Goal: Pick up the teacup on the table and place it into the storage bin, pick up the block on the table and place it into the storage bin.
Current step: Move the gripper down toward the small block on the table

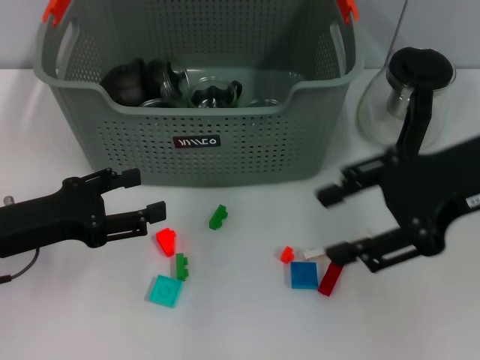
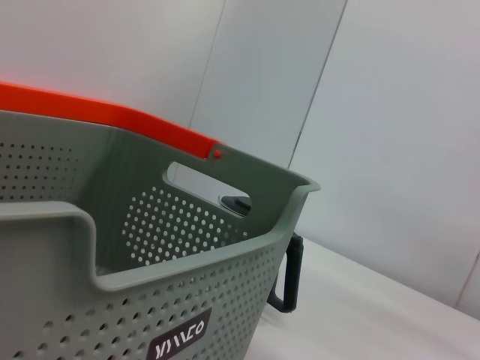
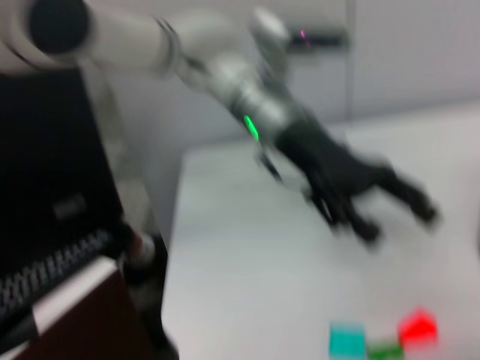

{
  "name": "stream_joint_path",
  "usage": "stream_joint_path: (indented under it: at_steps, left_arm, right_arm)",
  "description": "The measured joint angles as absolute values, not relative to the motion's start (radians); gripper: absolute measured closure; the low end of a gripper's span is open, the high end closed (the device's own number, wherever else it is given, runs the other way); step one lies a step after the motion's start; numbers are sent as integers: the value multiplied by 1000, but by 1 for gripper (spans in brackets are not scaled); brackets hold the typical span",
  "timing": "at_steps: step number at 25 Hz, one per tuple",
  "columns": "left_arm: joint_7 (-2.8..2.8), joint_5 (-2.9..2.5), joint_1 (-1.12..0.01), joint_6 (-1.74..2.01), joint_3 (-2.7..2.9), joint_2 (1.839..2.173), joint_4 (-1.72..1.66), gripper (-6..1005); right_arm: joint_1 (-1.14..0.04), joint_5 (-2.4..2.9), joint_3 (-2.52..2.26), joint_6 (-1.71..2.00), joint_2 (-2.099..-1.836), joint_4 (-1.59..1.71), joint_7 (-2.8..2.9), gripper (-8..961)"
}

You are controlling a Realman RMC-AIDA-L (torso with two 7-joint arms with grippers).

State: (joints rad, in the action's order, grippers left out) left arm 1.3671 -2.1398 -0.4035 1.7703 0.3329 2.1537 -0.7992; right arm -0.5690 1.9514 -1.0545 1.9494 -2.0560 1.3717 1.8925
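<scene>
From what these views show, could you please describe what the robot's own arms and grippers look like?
Both grippers, the left gripper and the right gripper, are matte black with long, slim, blocky jaws on boxy black bodies. A thin dark cable loops under the left arm. The right arm carries a small white label. In the right wrist view, the left arm is silver-grey with a green light.

Both arms are seen to end in matte black, angular housings. The left end effector (image 1: 147,196) is formed of two slim black fingers with blocky tips, and a thin grey cable is looped beneath its body. The right end effector (image 1: 331,227) carries a small white label. In the right wrist view, the left arm is shown in silver-grey tubular segments with a green light.
</scene>
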Motion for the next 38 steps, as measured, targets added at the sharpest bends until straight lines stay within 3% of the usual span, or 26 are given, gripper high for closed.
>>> stream_joint_path:
  at_steps: [4, 13, 24, 38]
  left_arm:
    - [1367, -2140, -403, 1770, 333, 2154, -799, 117]
    - [1362, -2140, -403, 1758, 332, 2154, -794, 117]
    - [1355, -2140, -401, 1751, 331, 2154, -790, 118]
    - [1354, -2137, -405, 1749, 331, 2154, -787, 118]
  right_arm:
    - [-569, 2159, -1046, 1956, -2060, 1366, 1987, 206]
    - [-667, 2548, -1079, 1839, -2097, 1305, 2183, 208]
    - [-817, 2740, -1258, 1564, -2098, 1010, 2424, 208]
    - [-850, 2736, -1418, 1402, -2107, 889, 2492, 270]
